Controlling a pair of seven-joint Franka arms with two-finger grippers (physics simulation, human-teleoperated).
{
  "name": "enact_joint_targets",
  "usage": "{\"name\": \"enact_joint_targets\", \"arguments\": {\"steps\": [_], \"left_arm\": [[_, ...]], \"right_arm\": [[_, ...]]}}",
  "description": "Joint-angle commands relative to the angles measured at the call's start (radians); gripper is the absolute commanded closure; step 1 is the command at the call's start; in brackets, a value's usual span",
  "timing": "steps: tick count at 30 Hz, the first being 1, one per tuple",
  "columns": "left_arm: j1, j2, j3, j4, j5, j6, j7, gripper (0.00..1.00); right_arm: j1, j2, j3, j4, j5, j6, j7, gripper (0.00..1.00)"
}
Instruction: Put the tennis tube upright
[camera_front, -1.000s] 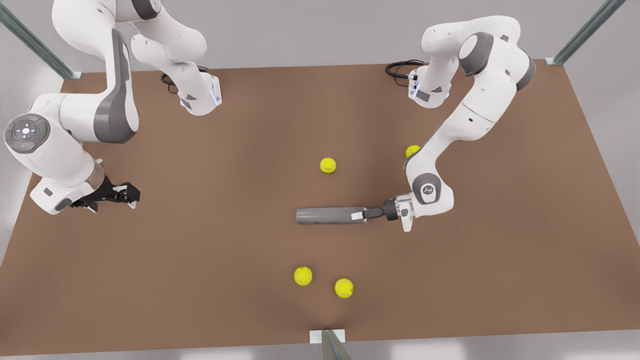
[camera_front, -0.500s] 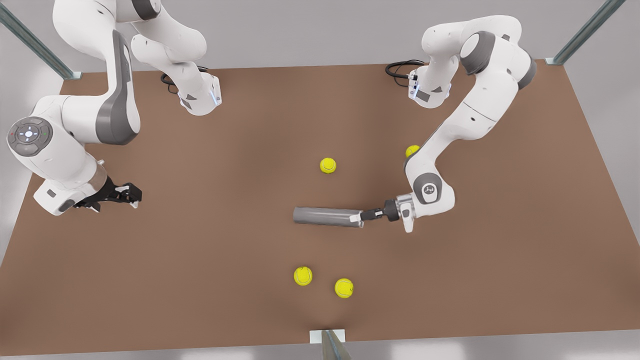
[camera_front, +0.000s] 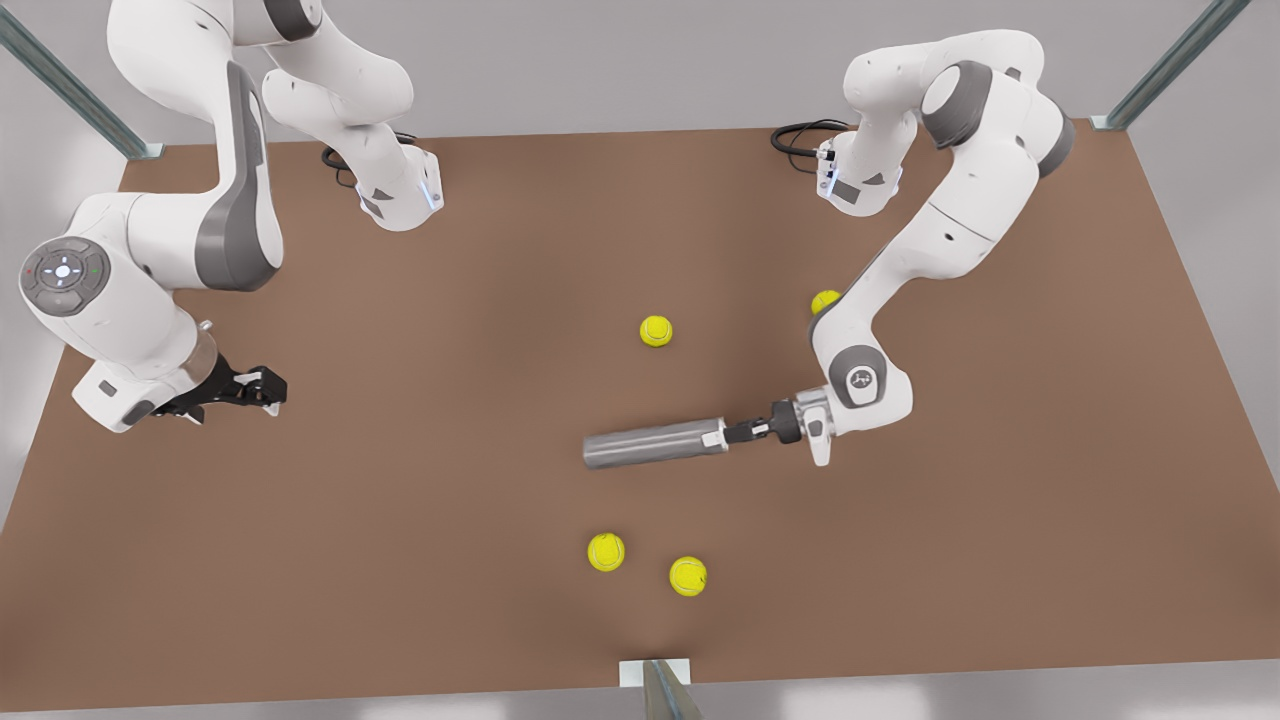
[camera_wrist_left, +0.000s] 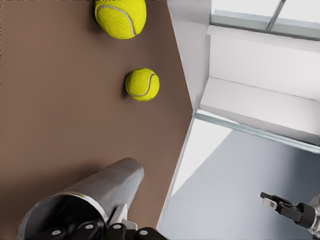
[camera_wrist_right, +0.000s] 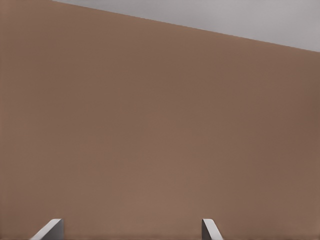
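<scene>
Left gripper (camera_front: 722, 435), closed on the open rim of the tennis tube (camera_front: 650, 446), one finger apparently inside, giving leverage for tipping it up. The tube, plain grey metal, lies near the bench (camera_front: 400, 560) centre. Right gripper (camera_front: 262, 385) waits open, well apart from the tube.

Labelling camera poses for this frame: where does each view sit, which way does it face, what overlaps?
Front view: high above the table, looking down; both arms, the tennis tube, four tennis balls.
Left wrist view: rides the left gripper, shut on the tube's rim, looking along the tube past two balls; the right gripper far off.
Right wrist view: on the waiting right gripper, open, facing bare table; fingertips show.
Shared: tube, two balls, table.
</scene>
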Motion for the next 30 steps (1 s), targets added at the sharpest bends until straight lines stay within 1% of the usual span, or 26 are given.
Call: {"name": "enact_joint_targets", "arguments": {"steps": [1, 7, 9, 12, 14, 18, 21, 24, 27, 29, 30], "left_arm": [[0.000, -0.001, 0.000, 0.001, -0.026, -0.001, -0.002, 0.79], [0.025, -0.025, 0.002, 0.016, -0.007, -0.039, -0.082, 0.79], [0.026, -0.030, 0.002, 0.038, 0.054, -0.047, -0.163, 0.79], [0.031, -0.030, 0.002, 0.051, 0.072, -0.050, -0.193, 0.79], [0.032, -0.031, 0.002, 0.079, 0.178, -0.051, -0.297, 0.79], [0.031, -0.053, 0.002, 0.088, 0.239, -0.050, -0.372, 0.79], [0.031, -0.097, 0.002, 0.104, 0.362, -0.051, -0.516, 0.79], [0.032, -0.140, 0.003, 0.094, 0.423, -0.051, -0.590, 0.79], [0.032, -0.142, 0.003, 0.096, 0.451, -0.051, -0.616, 0.79], [0.032, -0.140, 0.003, 0.096, 0.453, -0.051, -0.614, 0.79], [0.032, -0.139, 0.003, 0.096, 0.453, -0.051, -0.614, 0.79]], "right_arm": [[0.001, -0.001, 0.000, 0.000, 0.000, 0.000, 0.000, 0.00], [0.004, -0.001, 0.001, 0.005, 0.000, -0.002, 0.011, 0.00], [-0.005, -0.001, 0.000, 0.002, 0.000, 0.004, 0.006, 0.00], [-0.008, -0.001, 0.000, 0.000, -0.002, 0.006, 0.003, 0.00], [-0.013, 0.001, 0.000, 0.000, -0.002, 0.003, 0.000, 0.00], [-0.028, -0.003, 0.000, 0.000, -0.008, 0.008, -0.002, 0.00], [-0.045, 0.001, -0.003, 0.000, -0.008, 0.040, 0.003, 0.00], [-0.045, 0.016, -0.002, 0.005, -0.006, 0.074, 0.005, 0.00], [-0.041, 0.040, 0.000, 0.014, -0.003, 0.067, 0.006, 0.00], [-0.038, 0.068, 0.000, 0.117, -0.002, 0.011, 0.008, 0.00], [-0.035, 0.071, 0.001, 0.115, 0.000, 0.008, 0.008, 0.00]]}}
